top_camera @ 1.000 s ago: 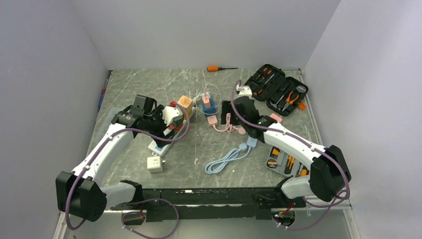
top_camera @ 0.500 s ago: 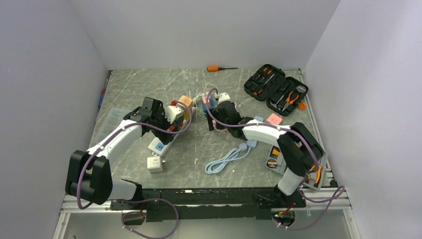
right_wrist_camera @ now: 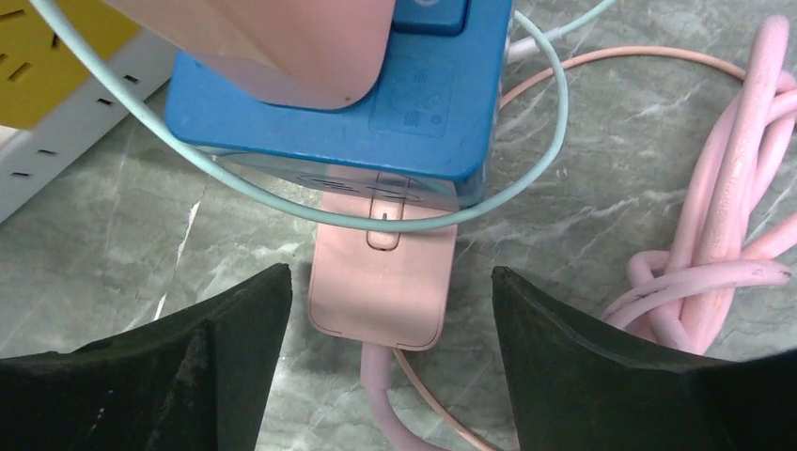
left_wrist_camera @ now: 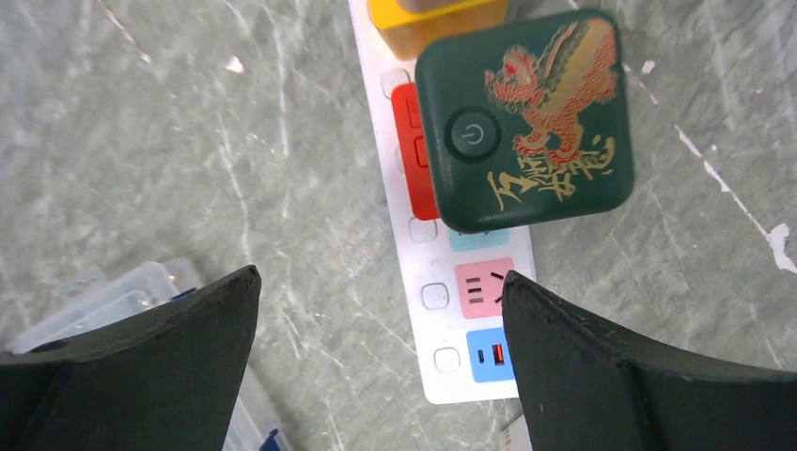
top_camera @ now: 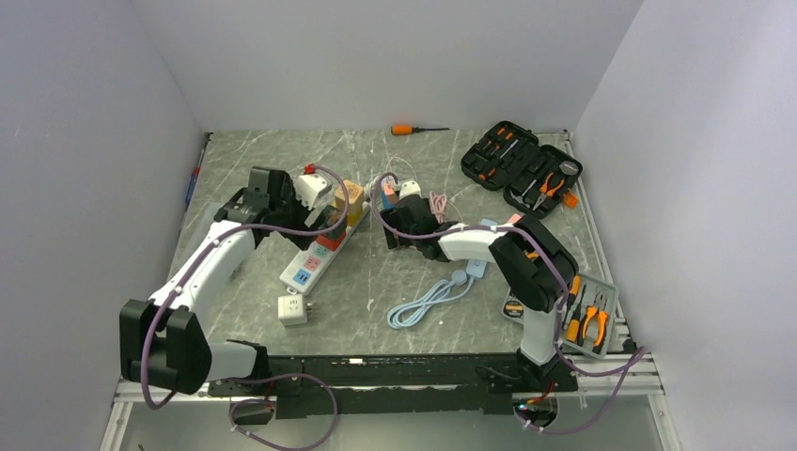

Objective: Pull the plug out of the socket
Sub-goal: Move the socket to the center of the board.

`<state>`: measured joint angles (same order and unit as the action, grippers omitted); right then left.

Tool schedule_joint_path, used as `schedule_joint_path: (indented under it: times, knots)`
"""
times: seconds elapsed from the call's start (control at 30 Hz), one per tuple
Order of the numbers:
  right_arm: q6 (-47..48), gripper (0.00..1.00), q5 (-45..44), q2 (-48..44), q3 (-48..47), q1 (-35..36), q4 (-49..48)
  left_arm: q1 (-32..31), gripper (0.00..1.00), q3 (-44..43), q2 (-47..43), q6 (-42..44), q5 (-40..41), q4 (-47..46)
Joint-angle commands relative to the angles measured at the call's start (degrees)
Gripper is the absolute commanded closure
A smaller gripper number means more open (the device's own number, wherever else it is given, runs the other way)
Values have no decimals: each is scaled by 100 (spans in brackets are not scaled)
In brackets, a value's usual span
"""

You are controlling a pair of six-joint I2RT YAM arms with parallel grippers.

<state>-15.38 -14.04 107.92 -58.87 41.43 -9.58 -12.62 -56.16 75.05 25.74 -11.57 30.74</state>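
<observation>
While the left gripper (left_wrist_camera: 381, 277) hangs released, jaws wide apart, over the white power strip (left_wrist_camera: 432, 376), nothing sits between its fingers but the strip's pink and blue outlets. A dark green adapter (left_wrist_camera: 524, 117) with a gold and red tiger print is plugged into the strip just beyond the fingertips, beside a red one and a yellow one. The strip lies slantwise left of the desk's (top_camera: 263, 150) middle, and a small white adapter (top_camera: 292, 309) lies apart from it near the near edge. Right of the strip, about mid-desk toward the far edge, stands the blue socket block (right_wrist_camera: 432, 113) with the pink plug (right_wrist_camera: 381, 282) seated in its side, a thin teal cable (right_wrist_camera: 554, 122) looped around the block. The right gripper (right_wrist_camera: 390, 272) is open, one finger on either side of the pink plug with a gap on both sides. A coiled pink cable (right_wrist_camera: 733, 216) lies just right of it. An open tool case (top_camera: 522, 167) sits at the far right corner
</observation>
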Motion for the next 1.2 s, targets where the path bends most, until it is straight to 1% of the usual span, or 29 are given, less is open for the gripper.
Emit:
schedule_joint_path:
  times: [0.0, 0.1, 0.13, 0.2, 0.33, 0.47, 0.6, 0.7, 0.8, 0.87, 0.9, 1.03, 1.1, 1.17]
  knots:
    - [-134, 27, -257, 68, -100, 107, -436, 14, 0, -443, -442, -23, -66, 171]
    - [-216, 49, -333, -36, 5, 147, -414, 14, 1, -526, -650, 182, -194, 298]
    - [-224, 55, -332, -166, 78, 151, -436, 14, 1, -504, -743, 299, -217, 298]
    - [-250, 62, -271, -428, 274, 146, -469, 14, 1, -441, -934, 593, -340, 282]
    - [-261, 67, 72, -1039, 663, 146, -434, 7, 1, -343, -1295, 1147, -698, 330]
    - [-382, 69, 261, -1591, 1097, 151, -294, -52, 1, -329, -1447, 1593, -1113, 418]
    - [-497, 69, 451, -2094, 1473, 142, -288, -333, 1, -363, -1416, 1867, -1280, 507]
    - [-564, 69, 622, -2342, 1565, 140, -240, -741, 1, -232, -1396, 2066, -1215, 562]
    - [-617, 68, 767, -2570, 1658, 147, -279, -1313, 1, -127, -1427, 2182, -1036, 631]
    - [-668, 67, 809, -2657, 1787, 141, -409, -1576, 1, -208, -1352, 1850, -1105, 578]
    - [-706, 67, 821, -2690, 1863, 145, -497, -1651, 1, -369, -1216, 1500, -1181, 624]
    - [-852, 66, 929, -2774, 2173, 147, -864, -1751, 1, -881, -316, 380, -1492, 796]
    - [-883, 65, 998, -2769, 2269, 146, -986, -1752, 1, -917, 100, 90, -1661, 569]
    - [-892, 63, 1036, -2771, 2334, 145, -1037, -1805, 1, -807, 299, 25, -1770, 170]
